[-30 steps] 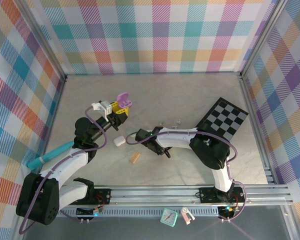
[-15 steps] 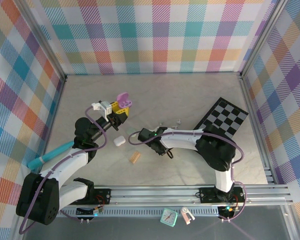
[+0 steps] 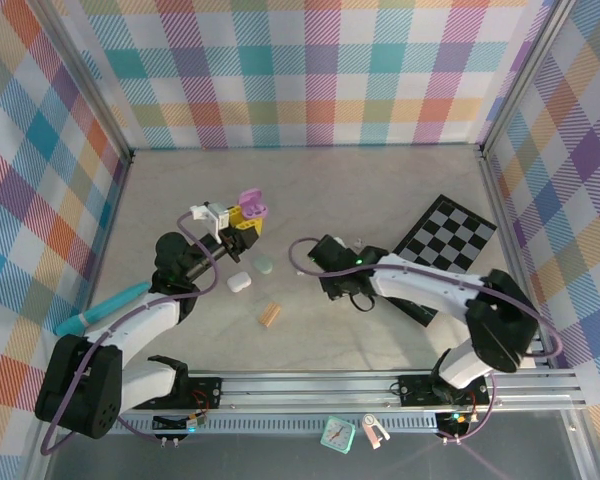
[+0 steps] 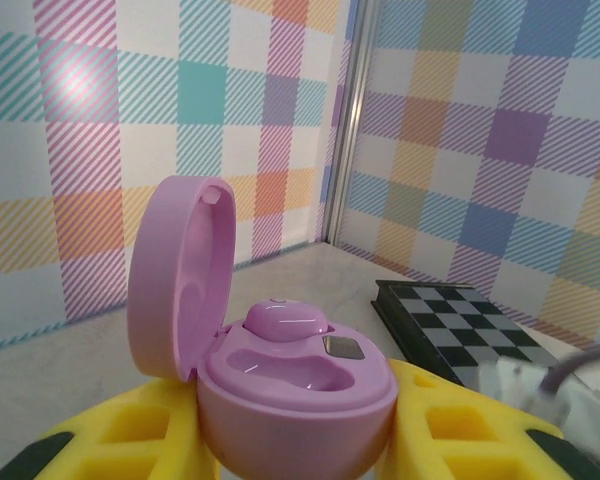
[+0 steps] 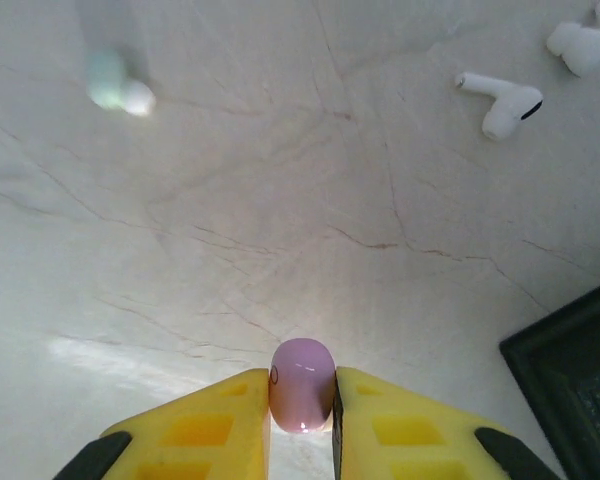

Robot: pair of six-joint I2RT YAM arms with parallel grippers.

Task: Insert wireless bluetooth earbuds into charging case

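The left gripper (image 3: 242, 216) is holding the purple charging case (image 4: 292, 392). Its yellow fingers (image 4: 110, 440) are set narrow against the base of the case. The case is sitting upright, well apart from the checkerboard (image 3: 446, 236), out to the board's left. Its lid (image 4: 178, 275) is standing open, and one purple earbud (image 4: 285, 322) is resting in a well inside.

The right gripper (image 5: 302, 405) is pinching a second purple bud (image 5: 302, 375) between its yellow fingertips, with the jaws set narrow on it. It is hanging over the table (image 3: 380, 190), near the board's left corner, between the board and the held case.

Two white earbuds (image 5: 502, 100) are lying loose on the table close to that same corner. They are apart from each other and from the gripper.

Farther left of the board, a pale green case (image 3: 265, 265) and a white case (image 3: 239, 282) are lying just beside each other, below the held case in the top view. A tan ridged block (image 3: 270, 315) is lying nearer the arm bases than these two. A teal pen-shaped item (image 3: 105, 308) is lying farthest from the board, against the left wall.
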